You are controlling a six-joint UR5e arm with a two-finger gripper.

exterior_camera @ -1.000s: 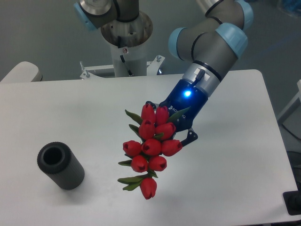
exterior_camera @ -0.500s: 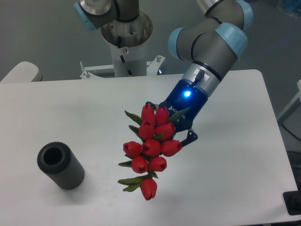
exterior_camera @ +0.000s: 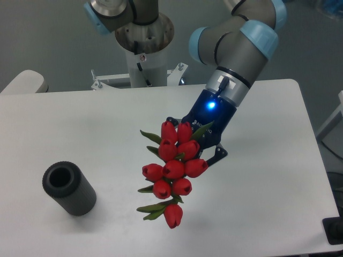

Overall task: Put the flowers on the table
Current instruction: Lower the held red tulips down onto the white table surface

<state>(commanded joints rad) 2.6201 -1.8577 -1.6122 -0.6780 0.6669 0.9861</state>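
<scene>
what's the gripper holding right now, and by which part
The gripper holds the flowers, a bunch of red tulips. The hold is behind the buds, toward the stem end, which the blooms hide, so the exact contact cannot be seen.

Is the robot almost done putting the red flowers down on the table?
Not yet. Done: the claw has the flowers gripped, with the red buds hiding its fingers. In hand: the bunch hangs tilted over the middle of the white table, not touching it. Left: lay the flowers flat, open the claw and pull away. The dark cylinder stands apart, at the left.
</scene>
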